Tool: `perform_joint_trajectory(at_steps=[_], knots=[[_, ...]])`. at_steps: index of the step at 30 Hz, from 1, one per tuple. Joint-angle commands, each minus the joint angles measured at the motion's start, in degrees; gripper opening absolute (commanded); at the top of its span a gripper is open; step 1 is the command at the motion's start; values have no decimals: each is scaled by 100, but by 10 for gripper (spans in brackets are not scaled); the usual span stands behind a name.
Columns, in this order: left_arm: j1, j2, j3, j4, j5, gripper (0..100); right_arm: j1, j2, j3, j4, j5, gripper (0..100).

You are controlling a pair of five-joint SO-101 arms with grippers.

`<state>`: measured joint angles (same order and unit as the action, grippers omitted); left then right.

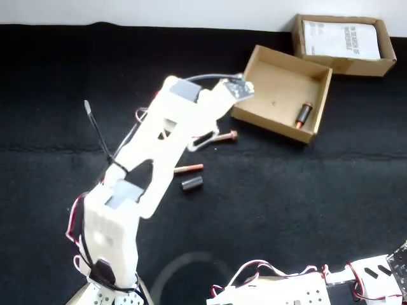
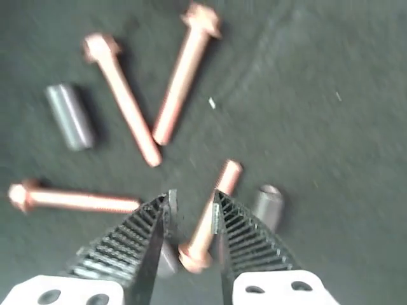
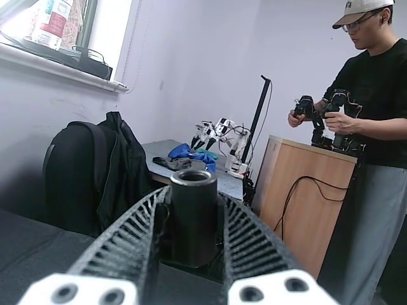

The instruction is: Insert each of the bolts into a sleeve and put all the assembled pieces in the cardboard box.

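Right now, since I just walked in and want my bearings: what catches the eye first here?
The right gripper holds a black sleeve upright. The left gripper hangs open astride a copper bolt lying on the black cloth among loose bolts and sleeves. One assembled piece lies in the cardboard box.

Behind 1 jaw of the left gripper, a sleeve lies half hidden; a dark piece behind the other is too covered to tell. The right gripper leaves the held sleeve in plain view.
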<state>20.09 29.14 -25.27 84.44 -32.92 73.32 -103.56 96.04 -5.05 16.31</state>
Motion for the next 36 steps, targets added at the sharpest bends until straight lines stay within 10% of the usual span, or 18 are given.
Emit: perform_joint_trajectory(at_steps=[1,36], knots=[[66,312,-796,-193,-70,109,13,-145,690,-110,62,7],[479,4215,-5024,-457,-519,116,22,-145,690,-110,440,7]])
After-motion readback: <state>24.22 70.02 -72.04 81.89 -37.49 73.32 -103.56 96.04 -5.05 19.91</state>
